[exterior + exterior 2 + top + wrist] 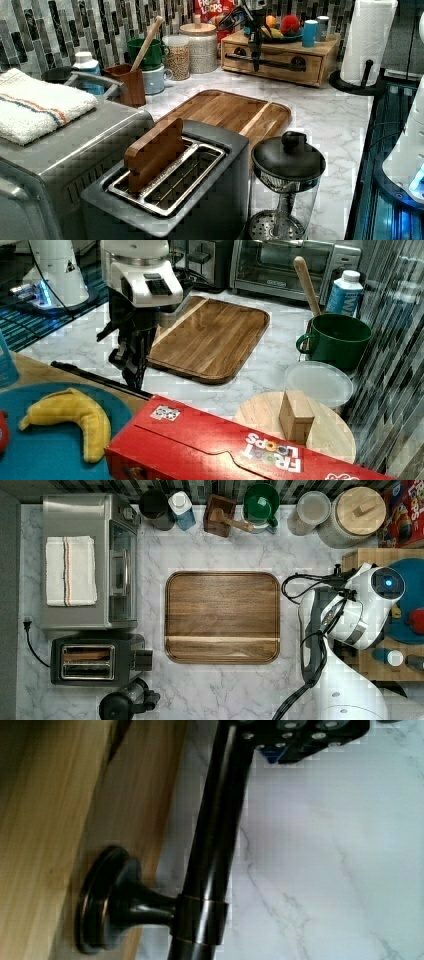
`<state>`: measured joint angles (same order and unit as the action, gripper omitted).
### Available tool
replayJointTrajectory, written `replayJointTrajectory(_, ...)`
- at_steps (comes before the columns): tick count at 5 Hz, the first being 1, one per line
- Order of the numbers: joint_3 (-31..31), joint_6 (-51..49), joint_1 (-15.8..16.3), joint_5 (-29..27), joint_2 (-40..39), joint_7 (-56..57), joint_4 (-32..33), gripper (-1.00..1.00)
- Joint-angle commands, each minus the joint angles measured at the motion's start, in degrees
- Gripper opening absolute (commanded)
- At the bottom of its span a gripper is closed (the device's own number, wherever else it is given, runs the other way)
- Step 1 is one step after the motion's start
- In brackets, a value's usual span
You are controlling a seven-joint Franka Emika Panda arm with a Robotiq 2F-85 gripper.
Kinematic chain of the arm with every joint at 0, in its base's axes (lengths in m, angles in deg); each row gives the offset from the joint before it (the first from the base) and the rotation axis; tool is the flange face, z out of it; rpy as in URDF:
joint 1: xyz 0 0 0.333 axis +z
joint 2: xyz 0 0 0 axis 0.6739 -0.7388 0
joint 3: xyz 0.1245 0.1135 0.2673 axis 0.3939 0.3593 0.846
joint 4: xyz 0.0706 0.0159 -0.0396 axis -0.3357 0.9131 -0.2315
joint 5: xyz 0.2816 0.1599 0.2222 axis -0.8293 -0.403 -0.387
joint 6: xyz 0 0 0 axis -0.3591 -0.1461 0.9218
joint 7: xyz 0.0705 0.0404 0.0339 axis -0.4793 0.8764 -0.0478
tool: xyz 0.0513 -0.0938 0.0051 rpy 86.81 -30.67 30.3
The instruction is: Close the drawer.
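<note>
The drawer [282, 64] is the light-wood front of the wooden box at the back of the counter in the left view. Its long black bar handle [235, 56] runs across that front. My gripper [256, 64] hangs straight down at the bar, toward one end. In the right view the gripper [134, 379] reaches down to the handle [82, 371] at the box's front edge. The wrist view shows the handle [215, 835] very close, with its round mount [107, 905] on the drawer front [45, 845]. How far out the drawer stands is unclear.
A brown cutting board [222, 617] lies mid-counter. A paper towel roll [367, 40] stands beside the box. On the box top sits a blue plate [30, 447] with a banana [75, 415], and a cereal box [225, 445] stands beside the box. Toaster [95, 660] and oven [87, 562] are on the top view's left.
</note>
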<state>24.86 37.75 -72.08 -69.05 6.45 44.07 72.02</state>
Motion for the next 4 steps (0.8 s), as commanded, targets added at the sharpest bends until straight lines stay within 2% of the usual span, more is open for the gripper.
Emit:
replayJointTrajectory(1,-2.88,2.51,-4.48,1.72,-1.61,6.66,-9.79,-1.0)
replayJointTrajectory(4,-1.83,2.45,-5.39,2.38,-1.6,6.27,-9.81,-1.0)
